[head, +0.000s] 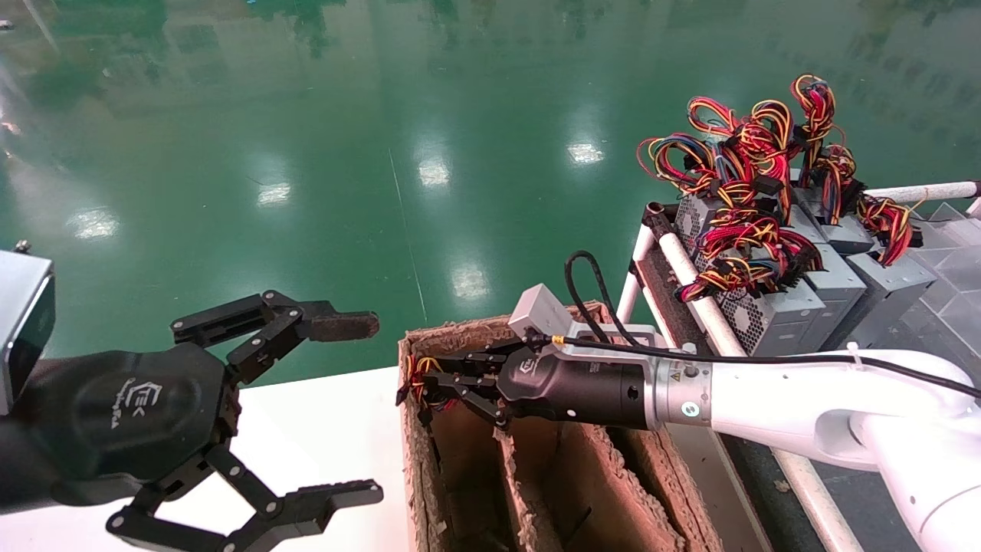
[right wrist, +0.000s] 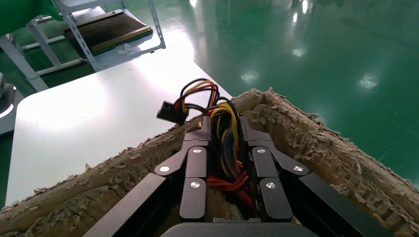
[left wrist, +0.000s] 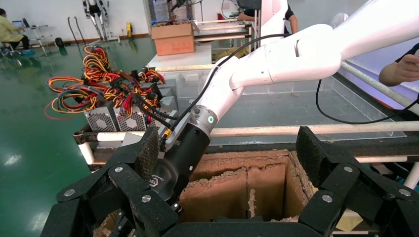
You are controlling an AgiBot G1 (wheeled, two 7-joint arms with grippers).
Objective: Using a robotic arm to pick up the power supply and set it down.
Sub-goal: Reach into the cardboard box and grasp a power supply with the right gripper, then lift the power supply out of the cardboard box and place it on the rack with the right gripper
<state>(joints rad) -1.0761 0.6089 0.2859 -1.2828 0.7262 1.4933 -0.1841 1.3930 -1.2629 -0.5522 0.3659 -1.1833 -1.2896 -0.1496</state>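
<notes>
Only the power supply's wire bundle (right wrist: 225, 148) shows, red, yellow and blue with a black plug (right wrist: 171, 111). It rises out of the left compartment of a frayed cardboard box (head: 460, 333); the grey casing is hidden inside. My right gripper (right wrist: 223, 123) reaches level across the box top, and its fingers are closing on those wires (head: 420, 368). The white robotic arm (left wrist: 276, 59) and its black wrist (left wrist: 185, 148) also show in the left wrist view. My left gripper (head: 368, 406) hangs open and empty to the left of the box, above the white table (head: 322, 429).
A white pipe rack (head: 693, 284) at the right holds several grey supplies with fan grilles (head: 774, 307) and tangled wires (head: 751, 176). The cardboard box (left wrist: 237, 163) has torn dividers and empty compartments (head: 582, 491). Green floor lies beyond. People stand behind the rack (left wrist: 402, 69).
</notes>
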